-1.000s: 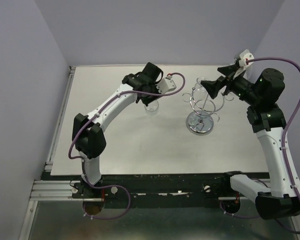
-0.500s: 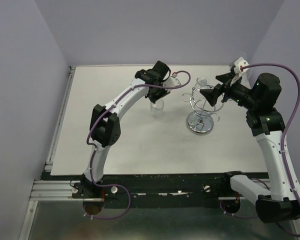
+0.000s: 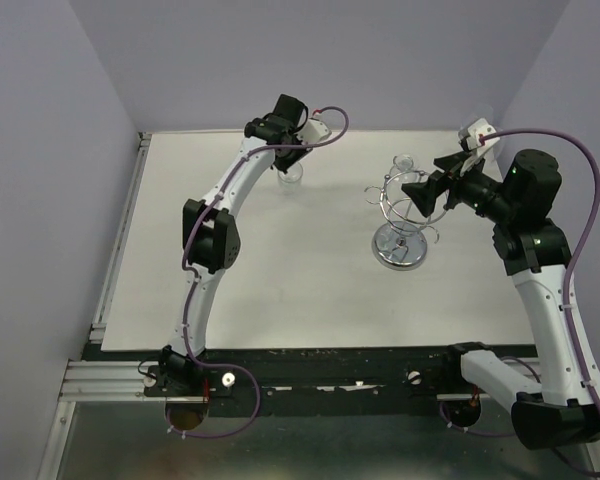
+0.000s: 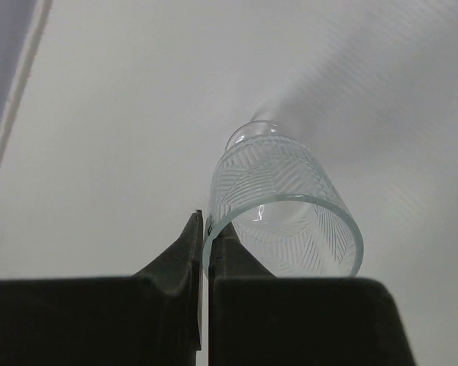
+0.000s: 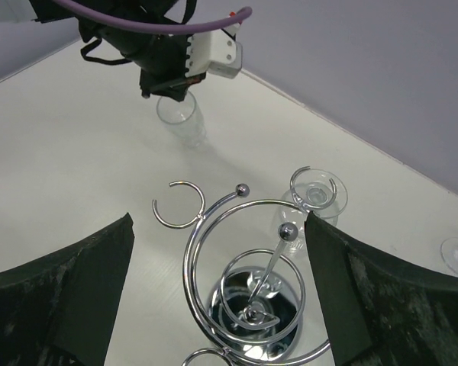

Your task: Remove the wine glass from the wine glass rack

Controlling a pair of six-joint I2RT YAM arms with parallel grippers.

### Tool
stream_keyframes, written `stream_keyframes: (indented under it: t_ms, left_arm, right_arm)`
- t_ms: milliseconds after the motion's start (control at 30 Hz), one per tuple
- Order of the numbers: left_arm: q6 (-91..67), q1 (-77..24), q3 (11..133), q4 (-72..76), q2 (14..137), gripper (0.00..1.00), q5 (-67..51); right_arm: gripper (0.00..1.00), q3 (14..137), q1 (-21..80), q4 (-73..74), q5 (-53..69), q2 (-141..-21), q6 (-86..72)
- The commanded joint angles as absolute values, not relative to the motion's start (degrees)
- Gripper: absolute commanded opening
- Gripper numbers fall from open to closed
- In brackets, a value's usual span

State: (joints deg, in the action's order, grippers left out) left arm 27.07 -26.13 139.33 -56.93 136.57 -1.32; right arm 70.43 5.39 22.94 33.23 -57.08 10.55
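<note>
Wine glass (image 4: 286, 221), clear and etched with slanting lines, hung pinched by its rim in the left tool (image 4: 206, 229). The tool's two dark fingers were clenched on the glass wall, one inside and one outside.

Seen from above, the wine glass was off the wine glass rack (image 3: 400, 250) and well apart from it. It lay at about the rack's 10 o'clock, near the far edge of the white counter (image 3: 240, 260). The glass leaned away from the tool. Whether its bottom touched the counter could not be told.

The rack was a chrome stand with a mirror-like disc base, a central post and curled wire hooks. It stood toward 3 o'clock from the counter's middle. A second glass (image 5: 314, 197) sat in the hook at the rack's 12 o'clock in the overhead view.

The right tool (image 5: 217, 225) was released, its fingers spread wide and gripping nothing. It hovered over the rack's 2 o'clock side, with the chrome ring showing between the fingers in the wrist view. In that same view an open wire hook (image 5: 178, 204) curled at the ring's 10 o'clock. The left tool and its glass lay beyond it toward 11 o'clock.
</note>
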Motion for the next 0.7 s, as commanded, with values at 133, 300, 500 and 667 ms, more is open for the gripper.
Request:
stream_keyframes:
  t_ms: [133, 300, 500, 667]
  left_arm:
    - [34.1, -18.9, 146.4, -51.8, 139.5, 0.00, 4.7]
    - [32.5, -15.7, 144.8, -51.3, 139.5, 0.00, 3.6]
    - [30.0, -12.7, 145.4, -50.0, 140.4, 0.00, 1.3]
    - [26.2, -10.8, 145.4, -51.2, 141.0, 0.00, -2.5]
  right_arm:
    - [1.00, 69.8, 5.3, 24.2, 32.4, -57.4, 9.1]
    - [1.00, 69.3, 5.3, 24.2, 31.6, -57.6, 9.2]
    - [1.00, 70.0, 5.3, 24.1, 32.3, -59.0, 8.4]
    - [1.00, 70.6, 5.3, 24.1, 32.5, -59.9, 7.9]
